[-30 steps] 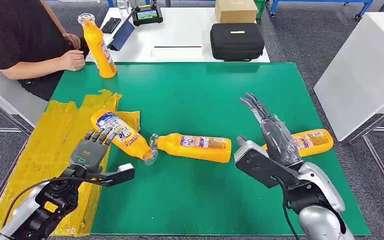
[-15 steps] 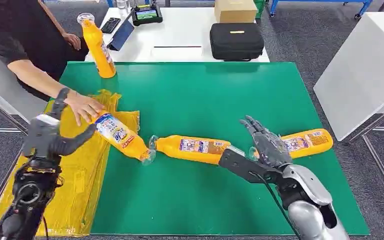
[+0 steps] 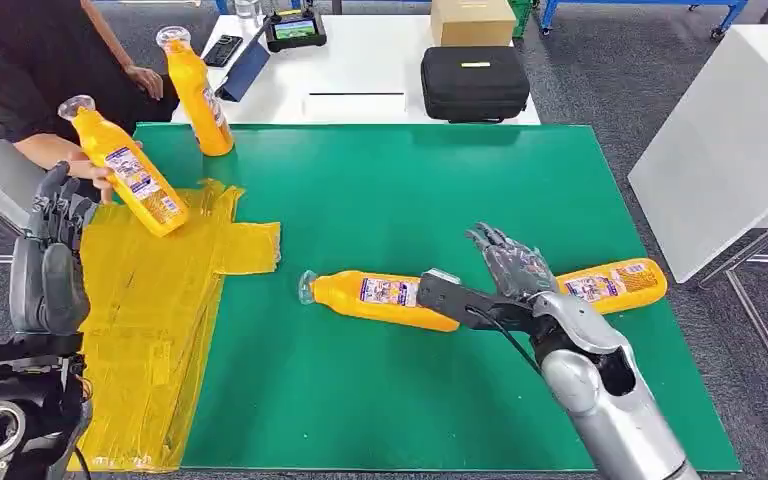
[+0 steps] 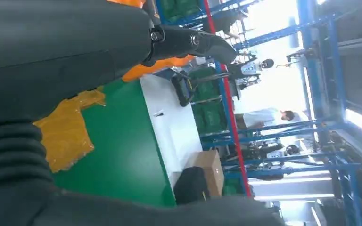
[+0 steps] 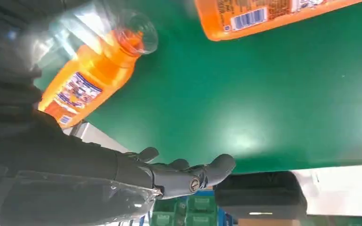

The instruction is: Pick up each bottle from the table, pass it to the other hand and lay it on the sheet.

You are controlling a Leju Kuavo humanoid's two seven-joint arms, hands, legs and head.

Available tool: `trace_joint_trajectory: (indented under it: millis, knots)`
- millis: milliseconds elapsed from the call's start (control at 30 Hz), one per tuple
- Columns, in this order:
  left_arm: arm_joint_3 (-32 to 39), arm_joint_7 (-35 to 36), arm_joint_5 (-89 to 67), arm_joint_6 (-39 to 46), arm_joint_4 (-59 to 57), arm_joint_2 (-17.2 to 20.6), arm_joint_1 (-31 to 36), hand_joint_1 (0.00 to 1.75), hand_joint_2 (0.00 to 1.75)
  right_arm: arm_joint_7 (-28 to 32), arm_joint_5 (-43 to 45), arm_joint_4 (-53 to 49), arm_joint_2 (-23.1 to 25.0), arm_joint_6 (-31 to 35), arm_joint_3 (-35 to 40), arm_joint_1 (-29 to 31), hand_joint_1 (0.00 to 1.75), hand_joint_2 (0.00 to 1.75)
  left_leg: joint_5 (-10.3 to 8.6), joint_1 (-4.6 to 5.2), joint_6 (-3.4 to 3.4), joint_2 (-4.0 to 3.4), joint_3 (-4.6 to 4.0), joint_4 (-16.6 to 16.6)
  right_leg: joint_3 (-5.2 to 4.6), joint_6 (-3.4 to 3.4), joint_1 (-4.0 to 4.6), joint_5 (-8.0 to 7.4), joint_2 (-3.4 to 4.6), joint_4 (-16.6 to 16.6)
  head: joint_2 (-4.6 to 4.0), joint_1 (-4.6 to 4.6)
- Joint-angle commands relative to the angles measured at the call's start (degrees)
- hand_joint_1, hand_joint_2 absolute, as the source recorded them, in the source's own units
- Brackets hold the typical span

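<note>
Right hand [image 3: 505, 268] open between 2 bottles.

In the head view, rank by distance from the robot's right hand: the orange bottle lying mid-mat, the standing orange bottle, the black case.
From the right hand:
1. Orange bottle lying mid-mat, just beside its thumb.
2. Black zippered case, on the white table beyond.
3. Standing orange bottle, far-left mat corner.

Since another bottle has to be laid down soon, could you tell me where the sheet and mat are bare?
The yellow sheet is bare below the bottle a person lifts. The green mat is open beyond the lying bottles and near its front edge. Crowded: around the right hand between two bottles.
</note>
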State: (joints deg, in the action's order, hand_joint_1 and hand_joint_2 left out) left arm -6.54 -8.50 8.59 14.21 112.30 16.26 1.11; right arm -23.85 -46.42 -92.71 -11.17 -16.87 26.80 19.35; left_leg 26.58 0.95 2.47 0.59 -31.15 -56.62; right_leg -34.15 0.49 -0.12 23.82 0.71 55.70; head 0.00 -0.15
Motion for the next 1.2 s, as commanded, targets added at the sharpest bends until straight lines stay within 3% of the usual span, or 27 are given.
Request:
trace_joint_trajectory:
  millis: [33, 167, 667, 1200]
  knots:
    - [0.2, -0.1, 1.0, -0.5, -0.2, -1.9, 0.4, 0.00, 0.00, -0.3, -0.2, 8.7, 2.7, -0.9, 3.0, 5.3, 0.00, 1.75, 0.10, -0.08, -0.21, -0.17, 0.26, 0.0, 0.24, 0.02, 0.07, 0.04, 0.07, -0.1, 0.00, 0.00]
    - [-1.6, 0.2, 2.1, -0.5, -1.2, -1.7, 1.8, 0.00, 0.00, -0.2, -1.3, 14.2, 6.2, -2.2, 5.1, 8.2, 0.00, 1.75, 0.09, -0.07, -0.19, -0.24, 0.24, 0.0, 0.22, 0.01, 0.06, 0.00, 0.16, -0.1, 0.00, 0.00]
    - [-4.7, 1.2, 3.3, 0.5, -1.0, -0.9, 6.1, 0.00, 0.00, 0.3, 0.7, 24.7, 10.0, -3.7, 12.6, 15.2, 0.00, 1.75, 0.02, -0.04, -0.12, -0.11, 0.10, 0.0, 0.08, 0.01, 0.05, 0.00, 0.03, 0.0, 0.00, 0.00]
    - [-6.4, 3.1, 4.8, -0.5, -0.5, -1.6, 7.8, 0.00, 0.00, -0.3, 3.8, 35.7, 6.4, -1.7, 18.9, 16.9, 0.00, 1.75, 0.02, -0.07, -0.17, 0.06, 0.26, 0.1, 0.29, 0.03, 0.08, 0.04, -0.15, -0.1, 0.00, 0.00]
